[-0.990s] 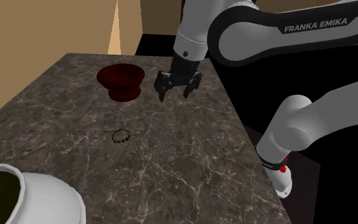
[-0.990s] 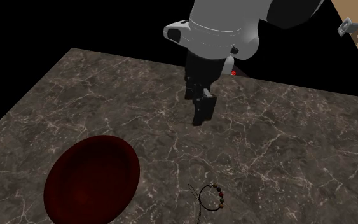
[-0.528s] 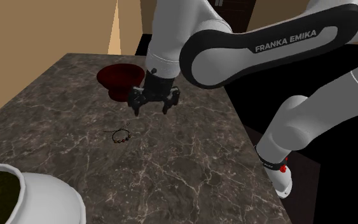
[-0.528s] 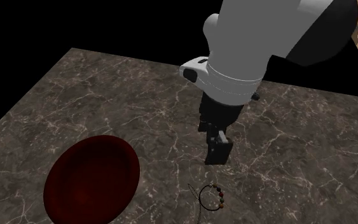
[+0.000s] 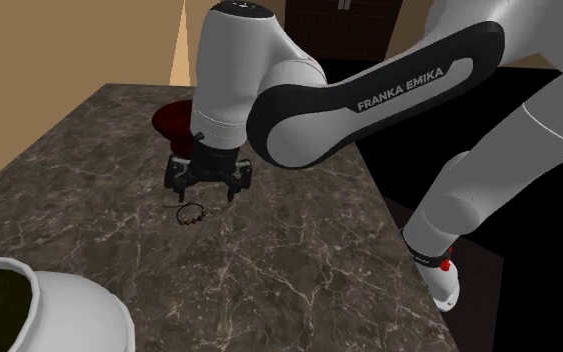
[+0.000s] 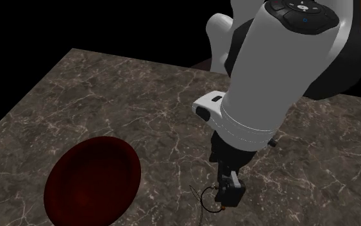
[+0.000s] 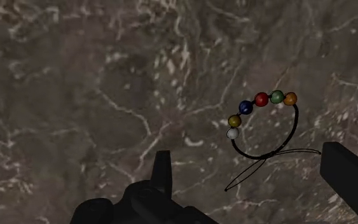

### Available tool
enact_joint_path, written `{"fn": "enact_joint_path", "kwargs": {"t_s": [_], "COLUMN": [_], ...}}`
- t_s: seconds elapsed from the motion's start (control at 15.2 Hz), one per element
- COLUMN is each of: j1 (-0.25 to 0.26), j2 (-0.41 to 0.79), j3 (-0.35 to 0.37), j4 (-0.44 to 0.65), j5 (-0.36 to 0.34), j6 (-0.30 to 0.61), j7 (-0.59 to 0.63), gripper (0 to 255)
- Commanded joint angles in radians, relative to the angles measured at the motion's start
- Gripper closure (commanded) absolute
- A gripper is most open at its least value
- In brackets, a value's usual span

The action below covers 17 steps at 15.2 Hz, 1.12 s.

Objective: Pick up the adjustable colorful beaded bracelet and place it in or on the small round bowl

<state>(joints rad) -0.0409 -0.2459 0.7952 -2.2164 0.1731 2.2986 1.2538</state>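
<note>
**A:** Nearest in the shoulder view: big white round pot by the near edge of the dark marbled stone tabletop. Further back, thin black-cord bracelet with coloured beads, lying flat on the stone.

**B:** Held?

**A:** Nope, all-black two-finger gripper hovering just above it, fingers spread apart, clasping nothing. Farthest back, dark red round bowl, apart from the bracelet.

Table top: dark veined stone, matt. Bracelet: smooth glossy beads, thin black cord. Bowl: dark red, smooth, dull.
</note>
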Motion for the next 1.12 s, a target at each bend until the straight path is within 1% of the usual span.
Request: {"fn": "enact_joint_path", "kwargs": {"t_s": [0.0,0.2,0.73,0.79,1.06], "j1": [-0.006,-0.020,-0.020,-0.020,-0.020], "j2": [0.022,0.066,0.065,0.065,0.065], "j3": [0.015,0.038,0.038,0.038,0.038], "j4": [-0.006,-0.020,-0.020,-0.020,-0.019], "j5": [-0.017,-0.053,-0.053,-0.053,-0.053], "j6": [0.026,0.075,0.075,0.075,0.073], "j7": [0.018,0.044,0.044,0.044,0.045], "gripper": [0,0,0,255,255]}}
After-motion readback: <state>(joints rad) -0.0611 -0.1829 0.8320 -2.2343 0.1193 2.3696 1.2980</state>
